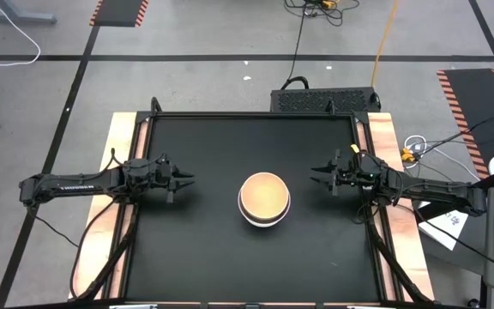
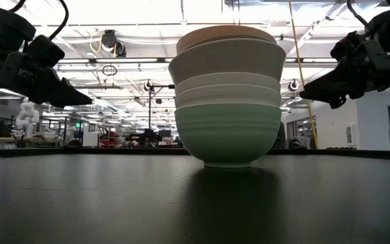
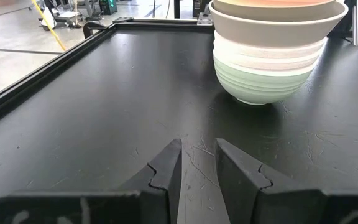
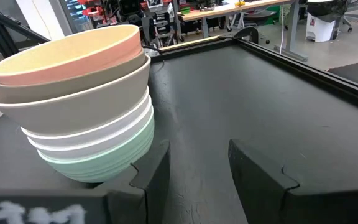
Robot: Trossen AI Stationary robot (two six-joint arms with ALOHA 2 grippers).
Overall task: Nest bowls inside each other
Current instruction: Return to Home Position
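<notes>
A workshop-like lab: hazard-striped floor mats (image 1: 118, 11), trailing cables (image 1: 299, 39), cluttered workbenches (image 4: 229, 8) behind.

In the high view the left arm (image 1: 75, 184) reaches in level from the left-middle of the frame. Its left gripper (image 1: 187, 179) points toward centre, with the fingers (image 3: 166, 169) parted by a narrow gap and holding nothing. The right arm (image 1: 436, 193) mirrors it from the right-middle, its right gripper (image 1: 314, 176) aimed back at the left one and spread wider, also empty. In the low view both grippers hang raised in the upper corners, tips sloping down and inward.
</notes>
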